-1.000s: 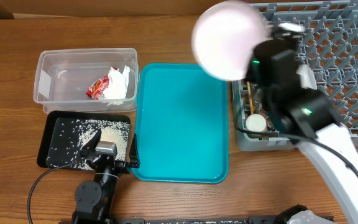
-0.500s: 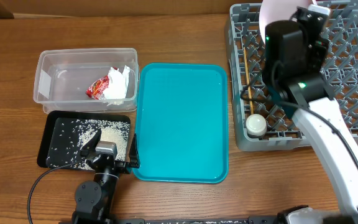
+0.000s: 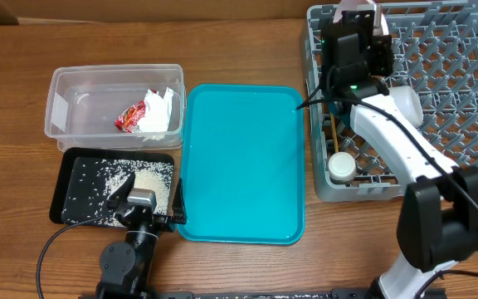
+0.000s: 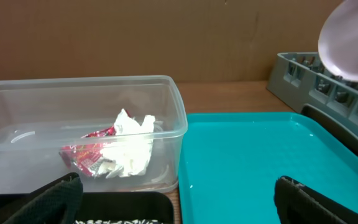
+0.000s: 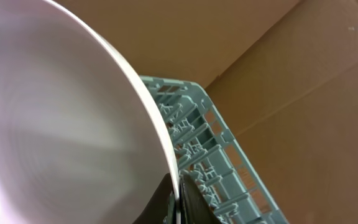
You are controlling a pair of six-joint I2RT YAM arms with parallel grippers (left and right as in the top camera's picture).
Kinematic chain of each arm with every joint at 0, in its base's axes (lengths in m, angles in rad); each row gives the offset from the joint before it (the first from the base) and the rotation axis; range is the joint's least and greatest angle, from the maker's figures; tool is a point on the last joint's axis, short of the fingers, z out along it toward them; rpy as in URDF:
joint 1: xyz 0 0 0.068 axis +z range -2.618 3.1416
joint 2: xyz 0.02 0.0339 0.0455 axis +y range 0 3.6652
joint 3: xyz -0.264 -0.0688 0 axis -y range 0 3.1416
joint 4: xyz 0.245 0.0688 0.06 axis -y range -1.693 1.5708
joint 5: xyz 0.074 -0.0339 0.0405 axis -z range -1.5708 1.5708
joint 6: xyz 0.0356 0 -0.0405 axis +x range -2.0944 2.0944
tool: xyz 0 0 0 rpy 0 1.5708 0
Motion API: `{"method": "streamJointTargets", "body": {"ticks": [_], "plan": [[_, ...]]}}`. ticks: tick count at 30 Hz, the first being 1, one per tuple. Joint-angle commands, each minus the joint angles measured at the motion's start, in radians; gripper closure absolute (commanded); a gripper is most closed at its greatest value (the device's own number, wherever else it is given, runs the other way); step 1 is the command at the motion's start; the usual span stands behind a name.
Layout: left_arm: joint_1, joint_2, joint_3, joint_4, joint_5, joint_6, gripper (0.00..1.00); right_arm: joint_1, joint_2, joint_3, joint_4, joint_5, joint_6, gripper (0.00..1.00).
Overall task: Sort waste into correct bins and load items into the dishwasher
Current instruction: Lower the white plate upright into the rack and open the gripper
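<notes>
Overhead view, item in hand: the round pale plate [image 3: 377,18] is held on edge above the far left corner of the grey dish rack [image 3: 471,189] and is not yet seated. In the right wrist view the right gripper [image 5: 178,202] is seen closed on the plate's thin rim, jaws pinched down with only that edge between them.

Handling, as judged: the plate is best kept upright, its edge lined up with a gap between two peg rows. It should be lowered straight until the rim is borne by the rack, and released only then. So little rim is gripped that a tilt or a knock on a peg could twist it loose, so a slow descent is advised, kept apart from the bowl already loaded.

Containers and contents:
- Dish rack: a pale bowl [image 3: 405,104] lies mid-rack and a small white cup [image 3: 341,168] sits at the near left corner. A thin wooden chopstick [image 3: 336,139] runs along the left side, partly hidden by the arm.
- Clear tub [image 3: 56,98], far left: a red wrapper [image 3: 129,118] and white paper [image 3: 159,115] are found touching.
- Black tray [image 3: 60,199], near left: rice grains [image 3: 143,176] are scattered, and heaped toward its right.
- Teal tray [image 3: 239,166]: placed between the bins and the rack.

Left gripper [image 3: 143,202] — parked at the near edge of the black tray, jaws spread wide, nothing held.
</notes>
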Motion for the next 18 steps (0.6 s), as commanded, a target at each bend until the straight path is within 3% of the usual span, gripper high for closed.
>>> {"method": "streamJointTargets", "body": {"ticks": [1,9,12,15,18], "plan": [[0.01,-0.01,-0.007,0.003,-0.006,0.019,0.0,-0.025,0.01,0.007,0.01,0.033,-0.031,0.96],[0.01,-0.01,-0.007,0.003,-0.006,0.019,0.0,-0.03,0.02,0.006,-0.069,-0.032,-0.009,0.96],[0.01,-0.01,-0.007,0.003,-0.006,0.019,0.0,-0.006,0.019,0.006,-0.069,-0.03,-0.01,0.77],[0.01,-0.01,-0.007,0.003,-0.006,0.019,0.0,0.023,0.019,0.006,-0.069,-0.002,-0.017,0.75],[0.01,-0.01,-0.007,0.003,-0.006,0.019,0.0,0.051,0.018,0.007,-0.057,0.124,-0.017,0.57]]}}
